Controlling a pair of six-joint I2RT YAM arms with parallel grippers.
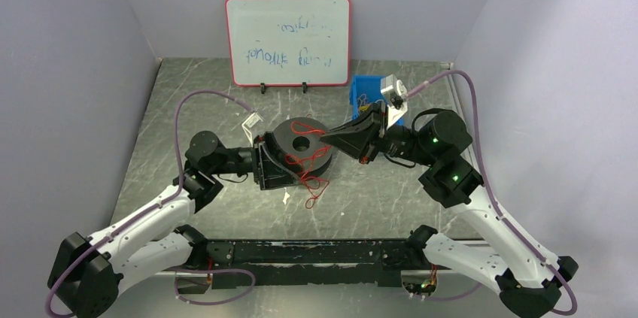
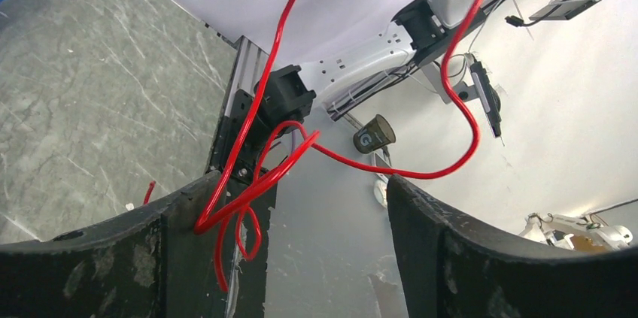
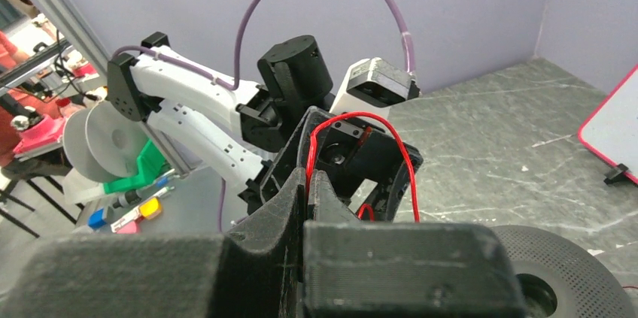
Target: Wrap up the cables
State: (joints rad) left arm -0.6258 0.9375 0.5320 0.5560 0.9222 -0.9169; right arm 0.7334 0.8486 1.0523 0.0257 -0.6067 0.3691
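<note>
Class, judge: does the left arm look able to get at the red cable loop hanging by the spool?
Probably yes: the left gripper, open, sits beside the spool, the cable loop hangs in the air close by, and nothing stands between them.

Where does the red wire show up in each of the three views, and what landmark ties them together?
Top external: red wire hanging in the air above the black spool at centre.
Left wrist: red wire loops across the middle, over one finger of the open left pincer.
Right wrist: red wire arches up from the shut right pincer.
Shared landmark: the grey marbled table.
</note>
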